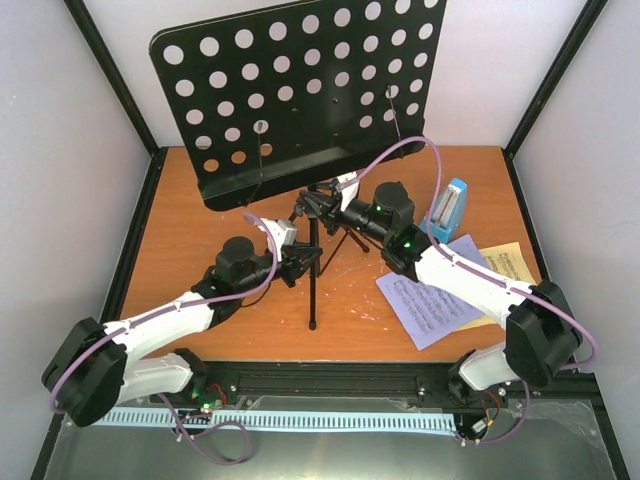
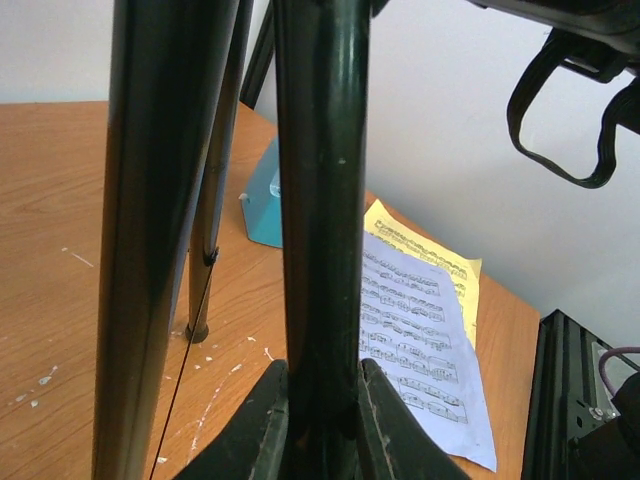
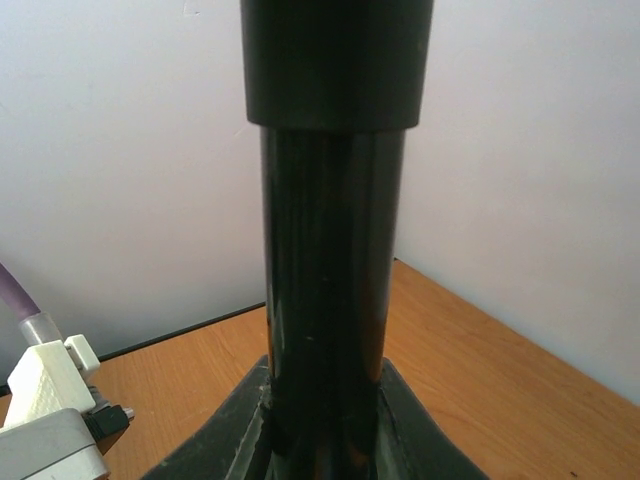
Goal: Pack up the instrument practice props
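The black tripod music stand (image 1: 300, 90) stands upright mid-table, its round-holed desk tilted at the back. My left gripper (image 1: 303, 260) is shut on the stand's central pole (image 2: 322, 250) low down, among the legs. My right gripper (image 1: 325, 205) is shut on the pole (image 3: 330, 280) higher up, just below a thicker collar. The white sheet-music page (image 1: 432, 300) lies flat at the right, over the yellow page (image 1: 508, 268); both also show in the left wrist view (image 2: 415, 340). The blue wedge metronome (image 1: 448, 210) stands behind the pages.
White scuff marks dot the wooden table (image 1: 190, 230). A tripod leg foot (image 2: 197, 330) rests on the table to the right of the pole. Walls close in the table at the back and both sides. A black rail (image 1: 330, 378) runs along the near edge.
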Motion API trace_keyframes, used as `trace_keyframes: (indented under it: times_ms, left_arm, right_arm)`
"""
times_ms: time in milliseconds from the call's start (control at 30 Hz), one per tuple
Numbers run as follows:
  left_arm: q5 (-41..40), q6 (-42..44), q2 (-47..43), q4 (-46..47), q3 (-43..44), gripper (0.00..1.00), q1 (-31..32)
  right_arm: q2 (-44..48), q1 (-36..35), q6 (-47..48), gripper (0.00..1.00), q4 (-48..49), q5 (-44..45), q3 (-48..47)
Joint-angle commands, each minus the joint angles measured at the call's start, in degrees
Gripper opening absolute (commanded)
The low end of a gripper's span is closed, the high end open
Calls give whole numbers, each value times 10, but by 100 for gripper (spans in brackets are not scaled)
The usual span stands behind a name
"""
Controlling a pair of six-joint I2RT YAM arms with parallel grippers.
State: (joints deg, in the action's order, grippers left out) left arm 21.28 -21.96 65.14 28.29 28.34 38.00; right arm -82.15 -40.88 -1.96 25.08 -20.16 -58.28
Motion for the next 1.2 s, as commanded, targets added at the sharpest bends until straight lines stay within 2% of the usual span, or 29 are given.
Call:
trace_keyframes:
  times_ms: [0, 267, 500, 667, 867, 1167]
  left_arm:
    - [12, 23, -4, 119, 8, 0, -2]
    - [58, 28, 13, 106, -2, 0, -2]
    - [61, 24, 12, 99, -3, 0, -2]
    - [67, 23, 12, 99, -3, 0, -2]
    - [66, 25, 7, 96, -2, 0, -2]
    - [68, 23, 4, 96, 2, 0, -2]
  right_arm:
    - [26, -11, -16, 9, 33, 0, 12]
    - [43, -11, -30, 25, 63, 17, 56]
    - [85, -11, -34, 47, 95, 33, 105]
    - [111, -11, -50, 61, 161, 54, 158]
    - [107, -9, -72, 59, 220, 54, 154]
    - [40, -10, -82, 47, 293, 36, 113]
